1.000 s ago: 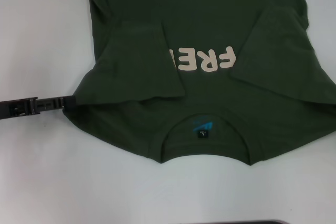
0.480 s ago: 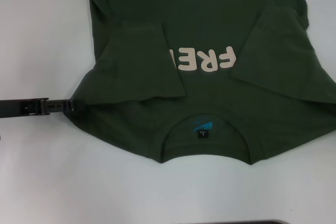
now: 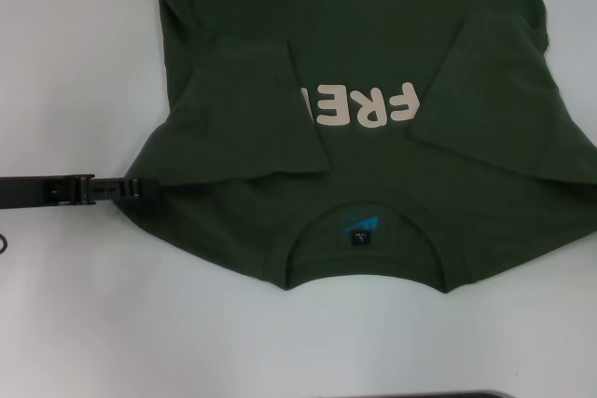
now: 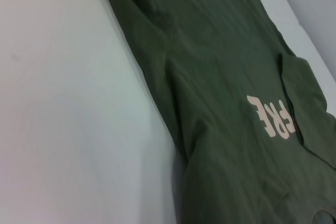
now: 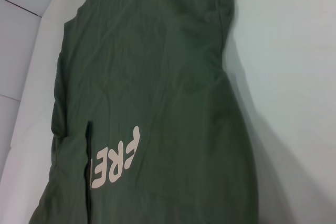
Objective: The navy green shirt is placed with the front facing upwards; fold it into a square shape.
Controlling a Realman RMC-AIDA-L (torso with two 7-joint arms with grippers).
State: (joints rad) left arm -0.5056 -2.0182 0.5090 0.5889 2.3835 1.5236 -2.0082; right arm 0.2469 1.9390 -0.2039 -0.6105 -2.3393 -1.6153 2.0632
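Note:
The navy green shirt (image 3: pixel 373 34) lies flat on the white table with its collar (image 3: pixel 362 272) toward me and the cream lettering (image 3: pixel 364 107) facing up. Both sleeves are folded inward, one (image 3: pixel 247 118) covering the end of the lettering and the other (image 3: pixel 508 100) beside it. My left gripper (image 3: pixel 138 187) reaches in low from the left and meets the shirt's shoulder edge. The left wrist view shows the shirt (image 4: pixel 220 77) and its lettering (image 4: pixel 274 117), and so does the right wrist view, shirt (image 5: pixel 157 77) and lettering (image 5: pixel 113 161). My right gripper is out of view.
Bare white table (image 3: pixel 75 62) surrounds the shirt on the left and along the near side. A dark edge (image 3: pixel 420 394) shows at the very bottom of the head view. A small black neck label (image 3: pixel 360 239) with a blue mark sits inside the collar.
My left gripper has slid to the right along the table, from the shirt's shoulder edge to a little further in. The shirt has not moved.

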